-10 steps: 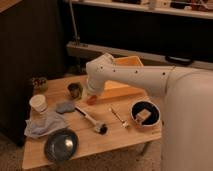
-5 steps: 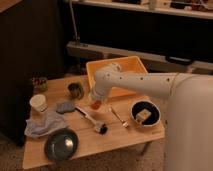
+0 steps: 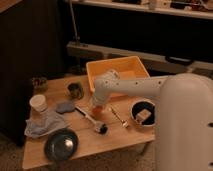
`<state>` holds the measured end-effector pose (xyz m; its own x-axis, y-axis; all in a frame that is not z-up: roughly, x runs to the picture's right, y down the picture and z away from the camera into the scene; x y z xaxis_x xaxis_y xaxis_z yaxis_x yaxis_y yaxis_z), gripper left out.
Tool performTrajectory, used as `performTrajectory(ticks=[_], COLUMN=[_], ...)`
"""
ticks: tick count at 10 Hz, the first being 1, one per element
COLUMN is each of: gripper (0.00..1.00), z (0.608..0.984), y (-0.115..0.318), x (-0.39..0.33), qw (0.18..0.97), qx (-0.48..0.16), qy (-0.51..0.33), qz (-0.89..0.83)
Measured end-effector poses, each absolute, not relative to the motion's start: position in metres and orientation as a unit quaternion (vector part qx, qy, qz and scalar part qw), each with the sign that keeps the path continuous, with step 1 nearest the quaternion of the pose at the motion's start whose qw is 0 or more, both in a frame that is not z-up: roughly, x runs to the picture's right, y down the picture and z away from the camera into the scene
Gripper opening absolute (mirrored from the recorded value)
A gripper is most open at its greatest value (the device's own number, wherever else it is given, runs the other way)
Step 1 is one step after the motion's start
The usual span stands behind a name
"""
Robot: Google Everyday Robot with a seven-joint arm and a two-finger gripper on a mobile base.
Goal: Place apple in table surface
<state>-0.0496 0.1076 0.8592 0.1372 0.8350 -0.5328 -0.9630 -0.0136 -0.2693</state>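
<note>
Paper cup (image 3: pixel 38 103): we read no writing on it.
Apple (image 3: pixel 95 106): we see only a sliver, low over the worktop (image 3: pixel 125 135).
Jaws: gripper (image 3: pixel 96 106) around the apple; opening unclear.
Bowl (image 3: pixel 142 113): contents indistinct.

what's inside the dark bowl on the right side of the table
The dark bowl holds a pale boxy item; its far inner side is hidden by the rim. The pincer is left of it, over the table surface.

Clutter around the work area
Yellow tub (image 3: pixel 118 68), white paper cup (image 3: pixel 38 104), metal cup (image 3: pixel 75 90), grey cloth (image 3: pixel 45 124), dark plate (image 3: pixel 61 145), brush (image 3: pixel 93 120), dark bowl (image 3: pixel 143 114).
</note>
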Motion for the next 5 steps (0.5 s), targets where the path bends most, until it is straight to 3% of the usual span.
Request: performTrajectory(ticks=[4, 5], gripper=[0.51, 0.56], z=[0.8693, 0.8711], y=[0.1147, 0.1153], x=[-0.0476, -0.0485], qw=[0.687, 0.686], qx=[-0.297, -0.298], qy=[0.132, 0.136], qz=[0.649, 0.649])
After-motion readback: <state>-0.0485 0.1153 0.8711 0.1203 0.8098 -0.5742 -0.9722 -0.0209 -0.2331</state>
